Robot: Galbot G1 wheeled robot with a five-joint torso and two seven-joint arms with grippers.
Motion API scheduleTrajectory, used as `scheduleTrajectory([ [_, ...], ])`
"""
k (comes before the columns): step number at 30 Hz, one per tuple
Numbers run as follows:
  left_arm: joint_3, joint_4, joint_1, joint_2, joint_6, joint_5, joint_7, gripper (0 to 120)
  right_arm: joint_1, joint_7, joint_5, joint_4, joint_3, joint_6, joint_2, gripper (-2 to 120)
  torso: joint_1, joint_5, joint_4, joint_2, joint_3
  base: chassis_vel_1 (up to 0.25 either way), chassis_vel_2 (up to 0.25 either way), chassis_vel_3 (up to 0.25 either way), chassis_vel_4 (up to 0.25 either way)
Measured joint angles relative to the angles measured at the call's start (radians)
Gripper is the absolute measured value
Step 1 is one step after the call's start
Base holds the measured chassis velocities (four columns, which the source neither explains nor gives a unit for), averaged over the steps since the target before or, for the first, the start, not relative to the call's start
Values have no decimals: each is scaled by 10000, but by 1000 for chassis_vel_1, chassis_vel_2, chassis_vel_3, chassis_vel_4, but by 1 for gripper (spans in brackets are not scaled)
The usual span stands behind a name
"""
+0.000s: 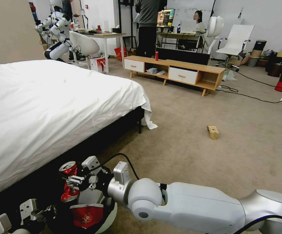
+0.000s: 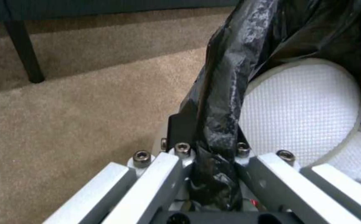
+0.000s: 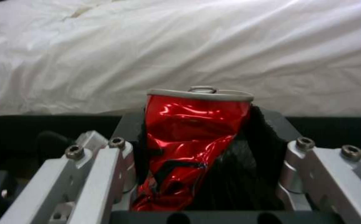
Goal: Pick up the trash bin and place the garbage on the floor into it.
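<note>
Both end effectors clamped (can (image 3: 188,146), bin (image 2: 301,109)).

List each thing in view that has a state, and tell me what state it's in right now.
Right hand: shut on the crushed red can, above the trash bin.
Left hand: shut on the trash bin's black bag.
Red-white paper cup: in the bin.
Cardboard box: lying on the floor.

No text, label, brand or number can be read on anything here.
</note>
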Motion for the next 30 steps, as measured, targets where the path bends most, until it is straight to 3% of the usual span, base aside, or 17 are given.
scheduleTrajectory([
  [26, -56, 69, -84, 70, 0, -128, -5, 2, -387, -388, -1322, -1033, -822, 447, -153, 47, 0, 0, 0, 0, 0, 0, 0, 0, 0],
  [30, -56, 69, -69, 67, 0, -128, -5, 2, -430, -452, -1359, -1076, -821, 455, -161, 53, 0, 0, 0, 0, 0, 0, 0, 0, 0],
])
